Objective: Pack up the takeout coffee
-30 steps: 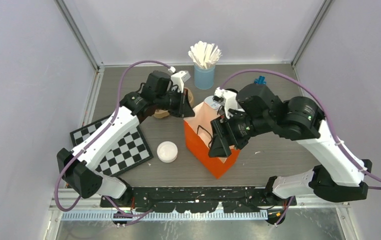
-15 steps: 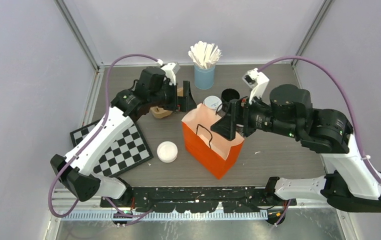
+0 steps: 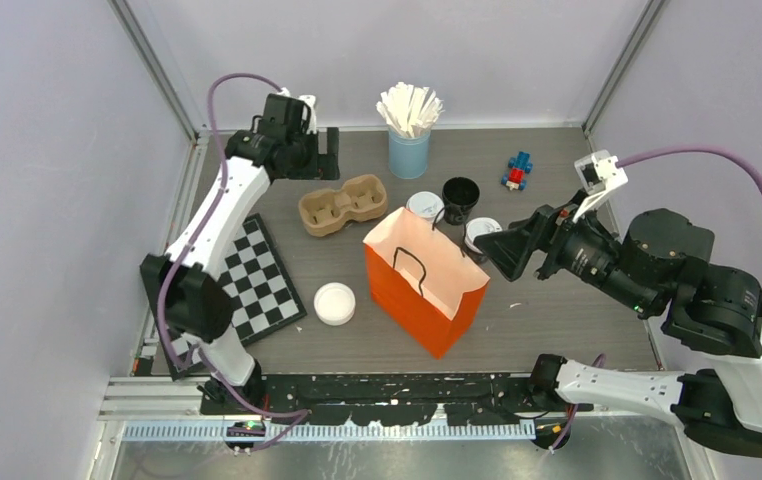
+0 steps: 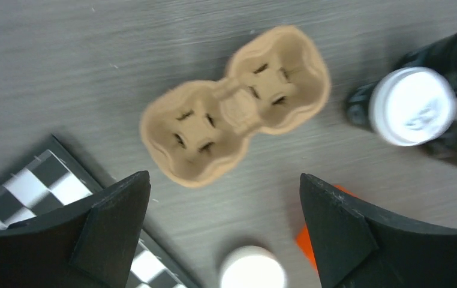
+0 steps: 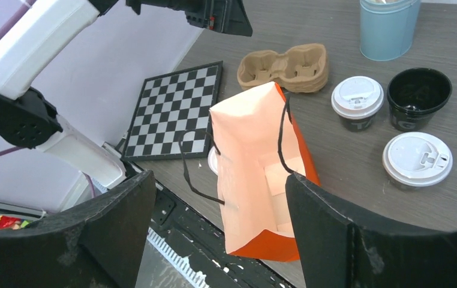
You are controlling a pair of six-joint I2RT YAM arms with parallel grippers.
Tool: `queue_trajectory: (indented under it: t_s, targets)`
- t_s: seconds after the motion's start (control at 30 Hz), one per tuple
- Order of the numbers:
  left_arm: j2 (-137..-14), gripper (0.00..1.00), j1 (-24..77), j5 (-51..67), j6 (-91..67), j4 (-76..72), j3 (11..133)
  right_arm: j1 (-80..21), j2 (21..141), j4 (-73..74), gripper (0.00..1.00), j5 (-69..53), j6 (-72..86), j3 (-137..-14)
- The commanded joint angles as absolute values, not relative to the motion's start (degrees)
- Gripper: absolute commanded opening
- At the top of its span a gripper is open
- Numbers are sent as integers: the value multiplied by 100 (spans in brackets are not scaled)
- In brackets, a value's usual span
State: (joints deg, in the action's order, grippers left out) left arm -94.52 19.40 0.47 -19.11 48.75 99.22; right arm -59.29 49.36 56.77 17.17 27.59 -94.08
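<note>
Two lidded black takeout coffee cups stand behind and to the right of the open orange paper bag (image 3: pixel 422 285): one (image 3: pixel 424 206) at its back edge, one (image 3: pixel 476 229) partly covered by my right gripper (image 3: pixel 502 250). A third black cup (image 3: pixel 460 195) has no lid. In the right wrist view the bag (image 5: pixel 256 174) stands open below the open right gripper (image 5: pixel 219 180), with the lidded cups (image 5: pixel 357 96) (image 5: pixel 417 159) beside it. My left gripper (image 3: pixel 322 153) is open at the back left, high over the brown cup carrier (image 4: pixel 235 105), holding nothing.
A loose white lid (image 3: pixel 334 303) lies left of the bag, next to a checkerboard (image 3: pixel 247 290). A light-blue cup of white stirrers (image 3: pixel 409 140) stands at the back. A small blue and red toy (image 3: pixel 519 172) sits at the back right.
Both grippers have left the bag's rim. The left one opened and moved to the back left; the right arm drew back to the right. The bag now stands open on its own.
</note>
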Motion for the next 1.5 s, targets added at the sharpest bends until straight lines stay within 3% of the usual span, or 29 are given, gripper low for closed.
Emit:
queue_trajectory:
  t_s: [0.0,0.17,0.6,1.03,1.47]
  targets:
    - [-10035,95,1848,279,756,5280,10411,-5942,5149,5749,82,2073,2898,-9420]
    - [-10677,80,1826,879,2284,5229,10414,-5952,5497,5938,81,2422,3392,-9740]
    - [-11246,53,1635,2391,2583,4726,10649,-5945,5464,6159,81,2555,2941,-9951]
    - [-11672,53,1644,2369,3032,4482,10823,-5945,5610,6121,82,2978,2652,-10103]
    - [-11916,43,1655,2617,3301,4803,10975,-5945,5620,6222,82,3200,2749,-10134]
